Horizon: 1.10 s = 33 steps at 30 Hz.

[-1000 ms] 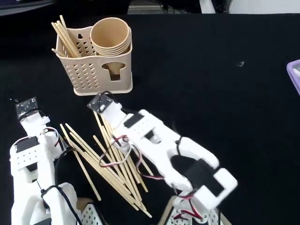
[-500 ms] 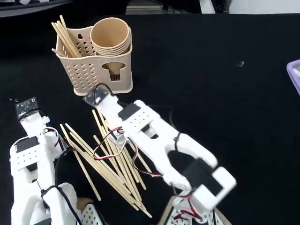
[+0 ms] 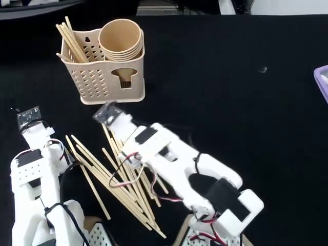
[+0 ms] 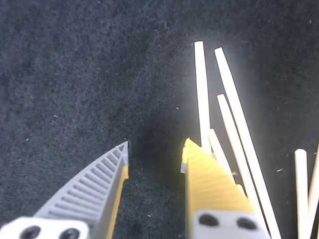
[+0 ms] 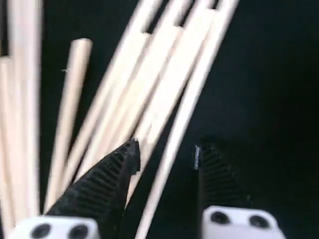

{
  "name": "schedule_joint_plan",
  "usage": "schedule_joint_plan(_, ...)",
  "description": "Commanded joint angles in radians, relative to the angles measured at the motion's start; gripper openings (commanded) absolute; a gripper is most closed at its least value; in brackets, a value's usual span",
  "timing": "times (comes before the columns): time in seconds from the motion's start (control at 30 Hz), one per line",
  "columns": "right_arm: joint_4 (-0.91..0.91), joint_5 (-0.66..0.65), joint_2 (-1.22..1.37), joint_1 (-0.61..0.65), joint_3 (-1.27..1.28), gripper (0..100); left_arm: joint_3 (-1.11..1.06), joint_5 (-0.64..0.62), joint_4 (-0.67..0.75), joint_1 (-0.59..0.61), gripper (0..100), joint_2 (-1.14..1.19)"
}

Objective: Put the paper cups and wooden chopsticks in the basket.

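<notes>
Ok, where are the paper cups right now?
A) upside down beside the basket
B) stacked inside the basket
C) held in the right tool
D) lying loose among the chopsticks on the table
B: the paper cups sit nested in one stack inside the basket, next to the compartment that holds a few chopsticks.

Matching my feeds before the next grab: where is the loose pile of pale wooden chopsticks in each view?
High view: loose pile of pale wooden chopsticks on the black table, between the arms, partly under one.
Left wrist view: the pile beside the yellow finger.
Right wrist view: the pile ahead of the black fingers.
Shared landmark: the black table.
</notes>
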<state>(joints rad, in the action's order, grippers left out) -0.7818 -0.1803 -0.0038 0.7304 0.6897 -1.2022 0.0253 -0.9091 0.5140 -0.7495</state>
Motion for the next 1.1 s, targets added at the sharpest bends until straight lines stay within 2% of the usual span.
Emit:
schedule_joint_plan(0.0,-0.012,-0.066,-0.054,-0.104,-0.007,18.5,0.015,-0.008,0.012,-0.012,17,-0.023)
schedule_joint_plan(0.17,-0.015,-0.072,-0.054,-0.112,0.018,18.5,0.016,-0.009,0.012,-0.012,17,-0.023)
schedule_joint_plan(0.33,-0.043,-0.064,-0.064,-0.046,0.004,18.5,0.016,-0.009,0.012,-0.012,17,-0.023)
schedule_joint_plan(0.53,-0.152,-0.005,-0.065,-0.029,-0.136,18.5,0.016,-0.008,0.012,-0.012,17,-0.023)
schedule_joint_plan(0.83,-0.041,0.008,0.147,0.003,-0.143,18.5,0.015,-0.006,0.012,-0.008,17,-0.023)
schedule_joint_plan(1.07,-0.106,0.0,0.168,-0.012,-0.203,18.5,0.016,-0.006,0.012,-0.01,17,-0.023)
